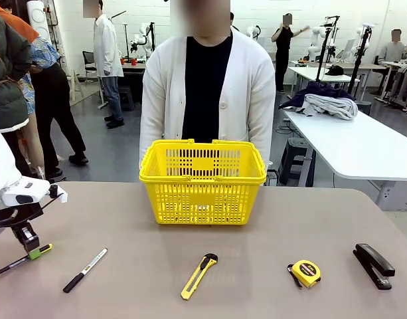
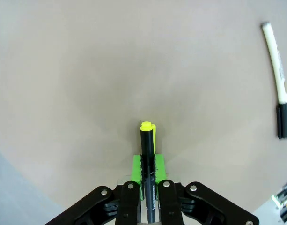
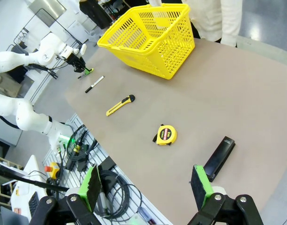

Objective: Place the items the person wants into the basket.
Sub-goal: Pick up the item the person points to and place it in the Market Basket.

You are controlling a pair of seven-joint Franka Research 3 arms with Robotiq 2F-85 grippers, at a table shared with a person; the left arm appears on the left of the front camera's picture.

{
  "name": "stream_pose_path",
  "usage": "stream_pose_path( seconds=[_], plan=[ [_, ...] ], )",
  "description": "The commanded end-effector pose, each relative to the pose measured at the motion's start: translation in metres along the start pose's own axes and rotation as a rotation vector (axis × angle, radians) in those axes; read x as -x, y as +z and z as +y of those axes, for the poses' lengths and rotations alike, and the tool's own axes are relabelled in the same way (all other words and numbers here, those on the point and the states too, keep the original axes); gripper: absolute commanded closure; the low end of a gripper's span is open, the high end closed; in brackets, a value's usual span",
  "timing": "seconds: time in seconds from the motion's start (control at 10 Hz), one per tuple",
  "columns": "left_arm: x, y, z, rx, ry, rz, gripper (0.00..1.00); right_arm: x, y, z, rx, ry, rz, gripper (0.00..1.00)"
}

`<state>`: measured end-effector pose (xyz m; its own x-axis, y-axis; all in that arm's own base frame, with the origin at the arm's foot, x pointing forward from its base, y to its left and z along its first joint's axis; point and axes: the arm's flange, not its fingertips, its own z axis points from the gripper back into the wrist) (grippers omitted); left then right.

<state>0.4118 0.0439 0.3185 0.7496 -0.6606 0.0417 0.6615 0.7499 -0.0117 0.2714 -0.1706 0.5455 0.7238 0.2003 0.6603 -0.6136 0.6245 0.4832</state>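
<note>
The pen [image 2: 147, 140] clamped between the left fingers [image 2: 137, 171] — right fingers [image 3: 200, 183] spread wide, empty.

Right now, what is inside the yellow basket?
Inside the bright yellow plastic lattice basket I see only its own walls and no tool. From the front, the near wall covers most of its floor.

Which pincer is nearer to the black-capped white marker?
Left. The left pincer, shut on the pen, sits just beside the marker; the right pincer, open, hangs far off beyond the stapler at the row's other end.
</note>
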Motion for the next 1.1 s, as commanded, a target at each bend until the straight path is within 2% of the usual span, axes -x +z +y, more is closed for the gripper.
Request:
stream_pose_path(
  seconds=[0.0,0.1,0.3,0.4,0.5,0.7,1.0],
  plan=[
    [0.009,0.064,0.0,0.006,-0.066,0.043,0.95,-0.001,-0.001,-0.001,-0.018,0.013,-0.02,0.0],
    [0.008,0.115,0.009,0.074,-0.109,0.028,0.95,-0.001,-0.001,-0.001,-0.018,0.013,-0.02,0.0],
    [0.016,0.229,0.027,0.118,-0.19,-0.093,0.95,-0.001,-0.001,-0.001,-0.018,0.013,-0.02,0.0],
    [0.021,0.274,0.03,0.142,-0.215,-0.157,0.95,-0.001,-0.001,-0.001,-0.018,0.013,-0.02,0.0],
    [0.026,0.309,0.029,0.155,-0.242,-0.172,0.95,-0.001,-0.001,-0.001,-0.018,0.013,-0.02,0.0],
    [0.032,0.349,0.025,0.141,-0.263,-0.161,0.95,-0.001,-0.001,-0.001,-0.018,0.013,-0.02,0.0],
    [0.033,0.35,0.023,0.121,-0.267,-0.155,0.95,-0.001,-0.001,-0.001,-0.018,0.013,-0.02,0.0]
  ],
)
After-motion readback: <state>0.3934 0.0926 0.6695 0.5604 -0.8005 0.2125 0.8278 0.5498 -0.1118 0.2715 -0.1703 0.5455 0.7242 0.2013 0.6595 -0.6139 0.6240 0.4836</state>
